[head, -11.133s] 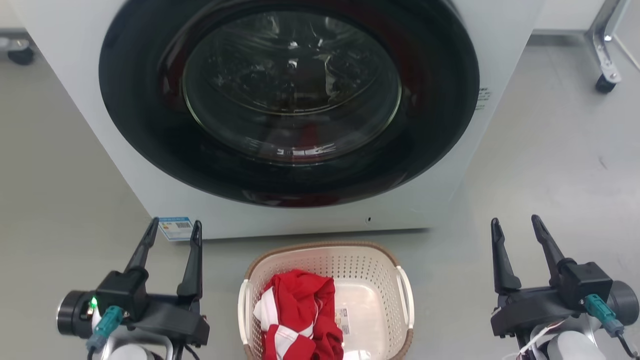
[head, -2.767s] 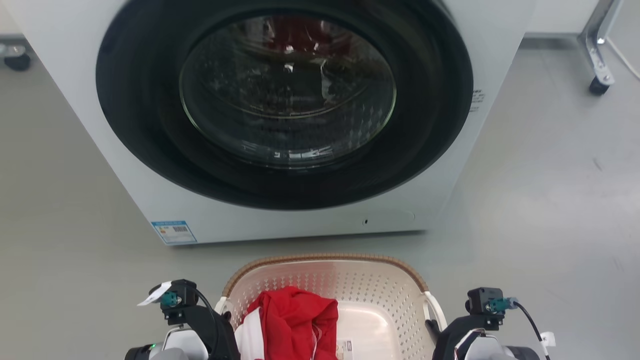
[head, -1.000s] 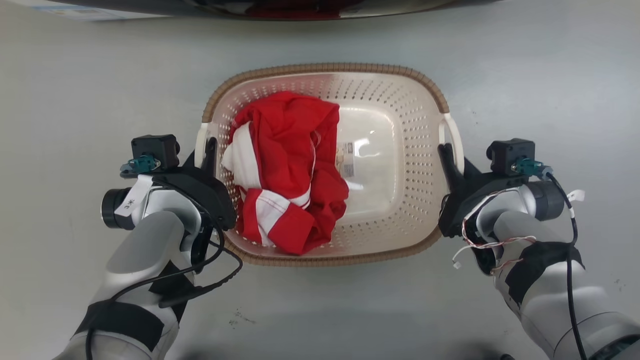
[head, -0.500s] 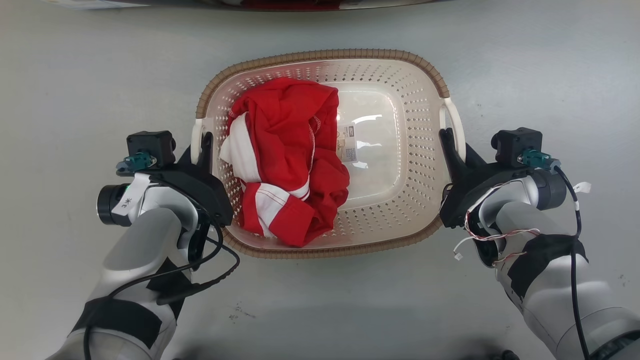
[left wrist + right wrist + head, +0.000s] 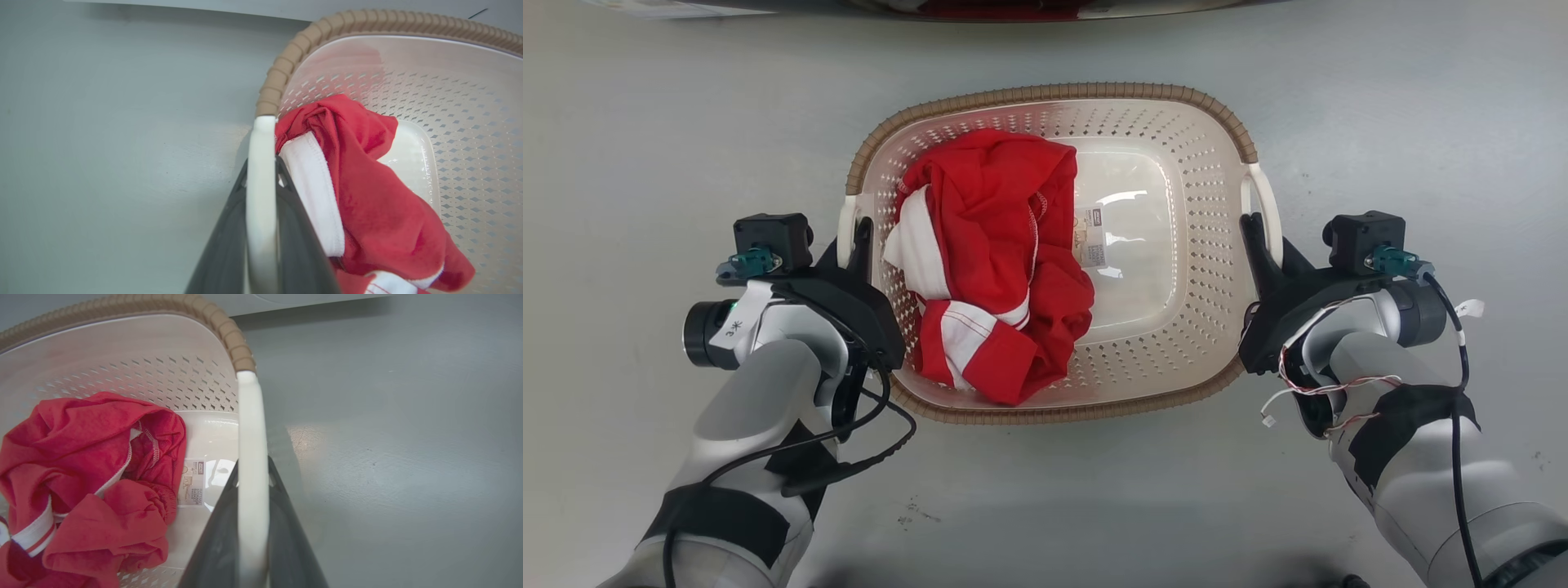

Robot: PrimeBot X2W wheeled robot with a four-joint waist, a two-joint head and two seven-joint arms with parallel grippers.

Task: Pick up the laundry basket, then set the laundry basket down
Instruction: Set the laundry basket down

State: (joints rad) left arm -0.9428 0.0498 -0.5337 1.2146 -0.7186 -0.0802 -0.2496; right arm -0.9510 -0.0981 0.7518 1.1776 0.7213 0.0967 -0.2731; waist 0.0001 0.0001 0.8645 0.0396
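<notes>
Nearest, at the bottom of the head view, two pale forearms with black tape and loose cables reach up the frame. The left gripper (image 5: 858, 237) sits at centre left and the right gripper (image 5: 1252, 233) at centre right, each against one short side of the laundry basket (image 5: 1054, 90). In the left wrist view two dark fingers (image 5: 222, 253) lie on either side of the white left handle (image 5: 261, 196), closed narrow against it. The right wrist view shows the same: dark fingers (image 5: 212, 555) pinch the white right handle (image 5: 252, 457) from both sides.

The basket fills the middle of the head view, between the two grippers, its long sides running across the frame and its brown rim broken by the white handles on the short sides. I cannot tell whether its bottom touches the grey floor (image 5: 645, 122). A crumpled red and white garment (image 5: 996, 245) lies in its left half, up against the left wall. The right half of the smooth bottom is bare apart from a small label (image 5: 1094, 241) just beside the cloth.

Farthest, along the top edge, runs a thin strip of the washing machine (image 5: 1013, 6).
</notes>
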